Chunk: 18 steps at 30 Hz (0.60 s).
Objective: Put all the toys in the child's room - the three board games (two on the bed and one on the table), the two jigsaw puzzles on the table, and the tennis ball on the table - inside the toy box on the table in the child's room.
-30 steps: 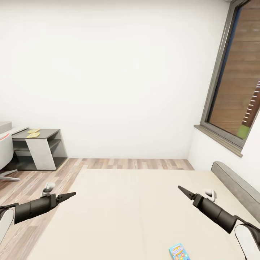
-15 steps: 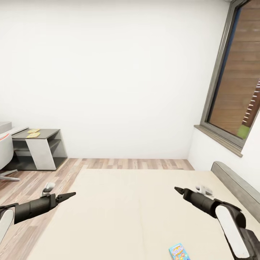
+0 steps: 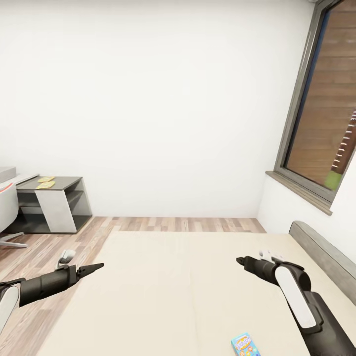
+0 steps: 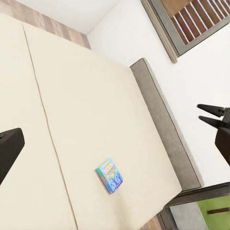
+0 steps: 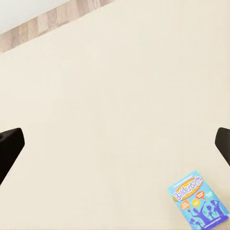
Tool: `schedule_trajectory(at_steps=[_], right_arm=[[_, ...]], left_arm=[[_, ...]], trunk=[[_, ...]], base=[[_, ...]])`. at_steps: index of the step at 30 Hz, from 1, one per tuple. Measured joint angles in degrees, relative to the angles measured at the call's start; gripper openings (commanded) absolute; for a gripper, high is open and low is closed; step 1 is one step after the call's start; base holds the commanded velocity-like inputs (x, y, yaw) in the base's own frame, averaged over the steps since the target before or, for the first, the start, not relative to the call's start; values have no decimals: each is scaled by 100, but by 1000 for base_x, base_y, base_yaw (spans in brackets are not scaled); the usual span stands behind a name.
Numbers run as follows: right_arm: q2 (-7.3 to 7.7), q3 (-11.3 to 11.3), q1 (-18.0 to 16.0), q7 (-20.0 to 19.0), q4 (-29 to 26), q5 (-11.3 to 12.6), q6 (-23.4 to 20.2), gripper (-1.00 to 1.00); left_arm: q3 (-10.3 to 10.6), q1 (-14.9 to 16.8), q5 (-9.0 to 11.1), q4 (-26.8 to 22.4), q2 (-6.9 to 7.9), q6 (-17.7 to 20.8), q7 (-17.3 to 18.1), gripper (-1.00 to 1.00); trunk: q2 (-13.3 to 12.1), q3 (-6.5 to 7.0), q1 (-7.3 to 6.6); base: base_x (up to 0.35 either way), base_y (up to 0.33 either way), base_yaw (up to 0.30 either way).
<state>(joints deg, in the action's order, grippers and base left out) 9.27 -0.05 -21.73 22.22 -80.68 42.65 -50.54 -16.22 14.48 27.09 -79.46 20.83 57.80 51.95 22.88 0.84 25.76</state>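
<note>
The robot stood at the bed (image 3: 188,287), whose cream surface took up the lower half of the head view, and both arms were held out low over it, a stance that reads as readiness to collect a toy from the mattress. The left gripper (image 3: 99,266) hung at the lower left of the frame, over the bed's left edge, its fingers wide open. The right gripper (image 3: 240,260) sat at the lower right, pointing toward the middle of the frame with the forearm folded in behind it. In the left wrist view the right gripper (image 4: 203,113) showed at the right edge with its fingers a little apart; neither gripper held anything.

The blue board game (image 3: 245,344) lay flat on the mattress at the bottom edge of the head view, right of centre and below the right arm, well apart from both grippers. It was a thin rectangular box with a bright blue cover, an orange title banner and cartoon figures; the right wrist view caught the blue board game (image 5: 197,200) at its lower right corner, face up and slightly askew. Lying flat on a soft surface, it would probably need an edge grip.

At the far left, the dark wing of the desk (image 3: 54,185) carried two flat yellowish boards (image 3: 46,182), too small to identify surely.
</note>
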Motion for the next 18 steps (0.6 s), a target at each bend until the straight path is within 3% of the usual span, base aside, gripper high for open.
schedule_trajectory(at_steps=[9, 18], right_arm=[[-12, 33, -4, 17, -129, -20, -19, 100], [-7, 37, -4, 21, -123, 9, -40, 100]], left_arm=[[1, 0, -1, 0, 0, -1, -1, 100], [4, 1, -1, 1, -6, -6, -2, 100]], trunk=[[0, -11, 0], [-1, -76, 0]], base=[[0, 0, -21], [0, 0, -102]])
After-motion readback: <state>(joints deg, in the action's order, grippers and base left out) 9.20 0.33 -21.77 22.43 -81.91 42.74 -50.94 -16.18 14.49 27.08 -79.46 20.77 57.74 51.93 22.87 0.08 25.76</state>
